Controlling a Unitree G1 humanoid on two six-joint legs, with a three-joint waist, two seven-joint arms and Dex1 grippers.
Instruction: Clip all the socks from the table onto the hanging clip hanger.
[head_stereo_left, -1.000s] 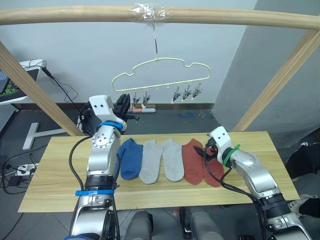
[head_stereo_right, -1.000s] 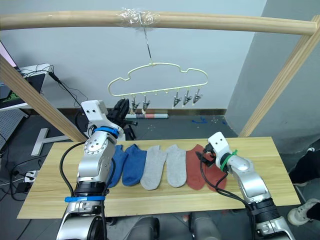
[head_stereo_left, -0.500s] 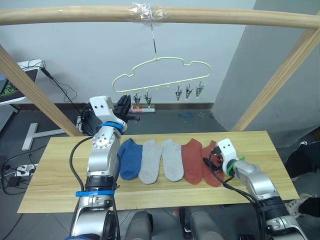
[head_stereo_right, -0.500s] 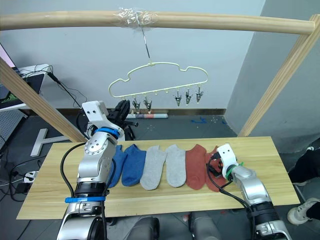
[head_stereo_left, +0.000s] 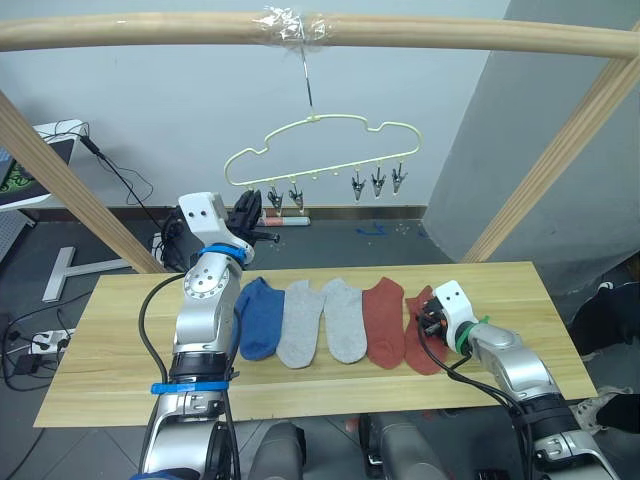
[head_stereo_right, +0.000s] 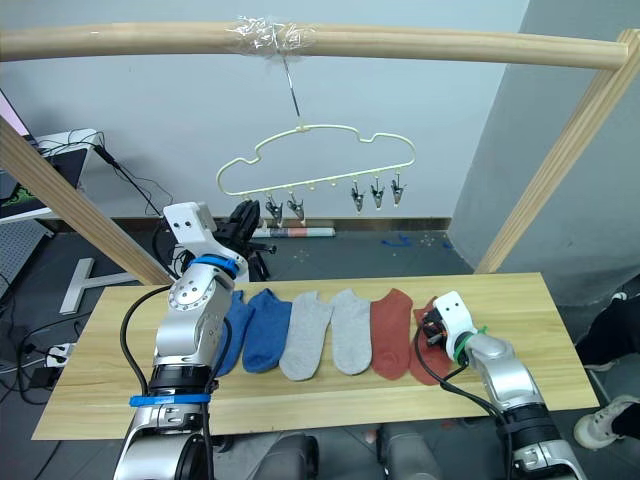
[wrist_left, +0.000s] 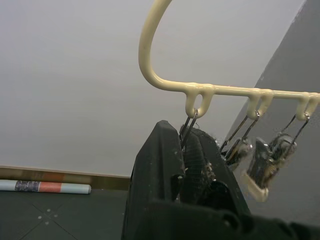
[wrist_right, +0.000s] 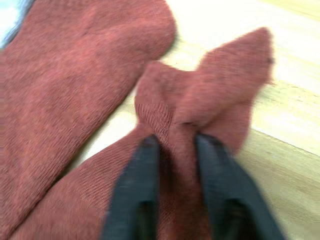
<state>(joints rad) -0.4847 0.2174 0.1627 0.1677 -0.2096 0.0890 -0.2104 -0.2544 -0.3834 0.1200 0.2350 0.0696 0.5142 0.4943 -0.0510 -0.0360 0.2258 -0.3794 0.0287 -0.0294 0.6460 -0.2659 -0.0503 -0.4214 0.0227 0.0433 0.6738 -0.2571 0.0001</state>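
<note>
R gripper (wrist_right: 172, 145) has dropped onto outermost rust sock (wrist_right: 200, 115), fingers now pinching a bunched fold: pickup under way. L gripper (wrist_left: 187, 150) stays clamped on end clip (wrist_left: 186, 131) of hanger (head_stereo_left: 320, 150).

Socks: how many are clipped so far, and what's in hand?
None is clipped: the clip hanger is bare. The right tool pinches the end rust red sock on the table; the left tool is at the end clip. All six remain.

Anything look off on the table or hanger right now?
Two things: the end red sock is bunched up, its fabric pinched into a fold between the right hand's fingers, while the other socks lie flat. The hanger hangs tilted, left end lower.
</note>
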